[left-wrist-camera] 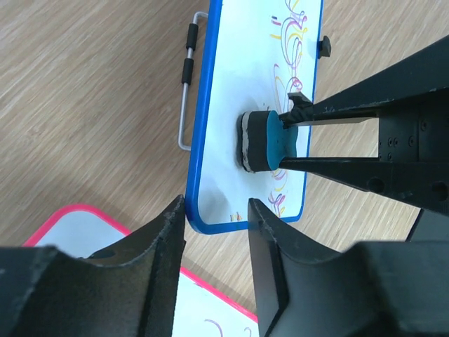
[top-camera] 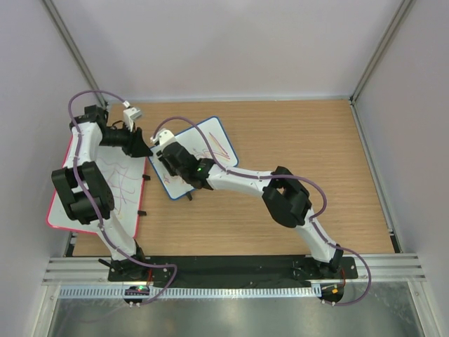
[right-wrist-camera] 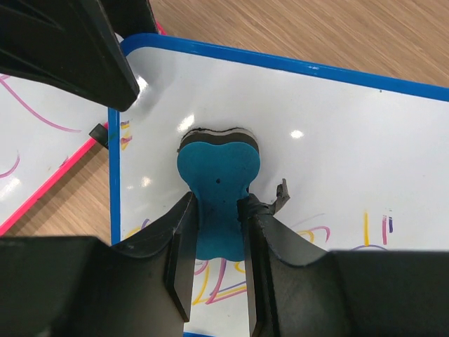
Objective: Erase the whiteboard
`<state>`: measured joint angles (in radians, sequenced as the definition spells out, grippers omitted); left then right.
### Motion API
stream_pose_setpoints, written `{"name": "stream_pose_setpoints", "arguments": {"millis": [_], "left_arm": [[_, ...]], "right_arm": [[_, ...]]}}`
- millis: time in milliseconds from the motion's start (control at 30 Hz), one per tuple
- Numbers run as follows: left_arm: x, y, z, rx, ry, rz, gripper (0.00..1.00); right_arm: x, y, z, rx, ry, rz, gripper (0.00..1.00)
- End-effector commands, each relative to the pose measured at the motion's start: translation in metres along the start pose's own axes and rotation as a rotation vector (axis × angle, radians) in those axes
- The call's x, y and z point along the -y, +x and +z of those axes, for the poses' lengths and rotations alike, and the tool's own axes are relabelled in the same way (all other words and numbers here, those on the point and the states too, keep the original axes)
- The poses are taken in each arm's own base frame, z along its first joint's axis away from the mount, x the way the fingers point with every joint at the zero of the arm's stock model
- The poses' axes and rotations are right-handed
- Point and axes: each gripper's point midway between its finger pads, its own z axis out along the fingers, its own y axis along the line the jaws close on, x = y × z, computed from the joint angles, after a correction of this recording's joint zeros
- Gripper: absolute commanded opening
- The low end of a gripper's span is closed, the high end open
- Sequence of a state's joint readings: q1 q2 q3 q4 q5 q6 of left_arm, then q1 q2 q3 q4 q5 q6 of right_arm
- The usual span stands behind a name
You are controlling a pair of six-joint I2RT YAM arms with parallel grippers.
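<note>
Right wrist, right hand (right-wrist-camera: 216, 205) pinching teal eraser (right-wrist-camera: 217, 165), hidden overhead

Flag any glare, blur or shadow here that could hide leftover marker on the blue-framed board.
Right wrist: few small glare spots on the whiteboard, marks legible; top external: even light, right arm covers much of it; left wrist: own fingers blurred up close, board sharp.

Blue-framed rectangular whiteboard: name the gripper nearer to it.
Right. The right gripper presses a teal eraser onto the blue-framed whiteboard; the left gripper, jaws apart, sits just off its corner.
</note>
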<state>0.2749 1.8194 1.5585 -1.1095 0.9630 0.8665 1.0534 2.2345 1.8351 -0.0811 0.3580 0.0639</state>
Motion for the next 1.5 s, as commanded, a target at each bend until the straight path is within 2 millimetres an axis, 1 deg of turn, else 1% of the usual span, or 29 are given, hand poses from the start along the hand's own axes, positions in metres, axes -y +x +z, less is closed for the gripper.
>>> {"name": "stream_pose_setpoints", "arguments": {"millis": [0, 33, 133, 267, 300, 333, 433, 467, 533, 567, 600, 633, 667, 767, 800, 967, 1033, 1067, 1100, 1167, 1200, 1233, 1300, 1333, 1367, 1400, 1433, 1467], "left_arm": [[0.012, -0.017, 0.001, 0.067, 0.036, -0.005, 0.43], [0.009, -0.018, 0.002, 0.071, 0.029, 0.0, 0.47], [0.0, -0.021, -0.002, 0.089, -0.001, -0.032, 0.52], [-0.018, -0.028, -0.007, 0.141, -0.039, -0.088, 0.54], [-0.022, -0.027, -0.006, 0.145, -0.039, -0.109, 0.55], [-0.024, -0.026, -0.008, 0.154, -0.038, -0.134, 0.55], [-0.022, -0.02, -0.003, 0.157, 0.004, -0.171, 0.56], [-0.018, -0.02, -0.001, 0.165, 0.035, -0.181, 0.56], [-0.009, -0.013, 0.003, 0.157, 0.094, -0.234, 0.53], [-0.007, -0.017, 0.002, 0.168, 0.114, -0.199, 0.52], [-0.001, -0.014, 0.002, 0.155, 0.142, -0.239, 0.5], [-0.002, -0.01, 0.004, 0.149, 0.156, -0.244, 0.47], [-0.004, -0.011, 0.005, 0.149, 0.161, -0.239, 0.45], [-0.003, -0.008, 0.007, 0.145, 0.188, -0.258, 0.41], [-0.001, -0.01, 0.007, 0.153, 0.201, -0.26, 0.38], [0.007, -0.012, 0.005, 0.166, 0.247, -0.278, 0.35], [0.007, -0.013, 0.005, 0.165, 0.25, -0.266, 0.31], [0.008, -0.012, 0.005, 0.162, 0.252, -0.273, 0.29], [0.007, -0.011, 0.005, 0.161, 0.252, -0.269, 0.23], [0.009, -0.01, 0.005, 0.154, 0.257, -0.275, 0.15], [0.009, -0.01, 0.005, 0.155, 0.258, -0.265, 0.06], [0.009, -0.009, 0.005, 0.149, 0.259, -0.265, 0.02], [0.013, -0.009, 0.003, 0.143, 0.266, -0.274, 0.0], [0.013, -0.009, 0.003, 0.145, 0.265, -0.258, 0.0], [0.013, -0.009, 0.002, 0.142, 0.264, -0.258, 0.0], [0.013, -0.009, 0.002, 0.141, 0.261, -0.252, 0.0], [0.014, -0.011, 0.001, 0.142, 0.258, -0.244, 0.0], [0.014, -0.01, 0.001, 0.136, 0.255, -0.242, 0.01]], "right_arm": [[0.008, 0.02, -0.003, -0.058, 0.011, 0.012, 0.01], [0.009, 0.02, -0.003, -0.06, 0.013, 0.013, 0.01], [0.009, 0.022, -0.003, -0.064, 0.012, 0.013, 0.01], [0.011, 0.026, -0.004, -0.068, 0.017, 0.017, 0.01], [0.01, 0.025, -0.005, -0.067, 0.015, 0.018, 0.01], [0.01, 0.024, -0.006, -0.064, 0.015, 0.019, 0.01], [0.012, 0.025, -0.008, -0.065, 0.017, 0.021, 0.01], [0.012, 0.026, -0.008, -0.068, 0.017, 0.018, 0.01], [0.012, 0.027, -0.009, -0.069, 0.02, 0.02, 0.01], [0.013, 0.027, -0.01, -0.07, 0.023, 0.018, 0.01], [0.013, 0.028, -0.01, -0.07, 0.023, 0.018, 0.01], [0.014, 0.027, -0.011, -0.068, 0.025, 0.021, 0.01], [0.014, 0.028, -0.011, -0.07, 0.025, 0.021, 0.01], [0.015, 0.027, -0.013, -0.067, 0.026, 0.022, 0.01], [0.015, 0.026, -0.013, -0.064, 0.028, 0.023, 0.01], [0.017, 0.026, -0.015, -0.063, 0.035, 0.017, 0.01], [0.017, 0.025, -0.015, -0.061, 0.036, 0.014, 0.01], [0.018, 0.024, -0.015, -0.06, 0.038, 0.016, 0.01], [0.017, 0.023, -0.015, -0.057, 0.033, 0.011, 0.01], [0.017, 0.02, -0.014, -0.053, 0.027, 0.007, 0.01], [0.016, 0.017, -0.014, -0.046, 0.019, -0.003, 0.01], [0.015, 0.011, -0.015, -0.035, 0.016, -0.007, 0.01], [0.014, 0.007, -0.015, -0.032, 0.011, -0.042, 0.01], [0.015, -0.001, -0.015, -0.017, 0.02, -0.054, 0.01], [0.014, -0.003, -0.014, -0.017, 0.027, -0.064, 0.01], [0.01, -0.001, -0.016, -0.036, 0.026, -0.122, 0.01], [0.008, -0.014, -0.017, -0.018, 0.027, -0.172, 0.01], [0.007, -0.008, -0.012, -0.037, 0.043, -0.209, 0.01]]}}
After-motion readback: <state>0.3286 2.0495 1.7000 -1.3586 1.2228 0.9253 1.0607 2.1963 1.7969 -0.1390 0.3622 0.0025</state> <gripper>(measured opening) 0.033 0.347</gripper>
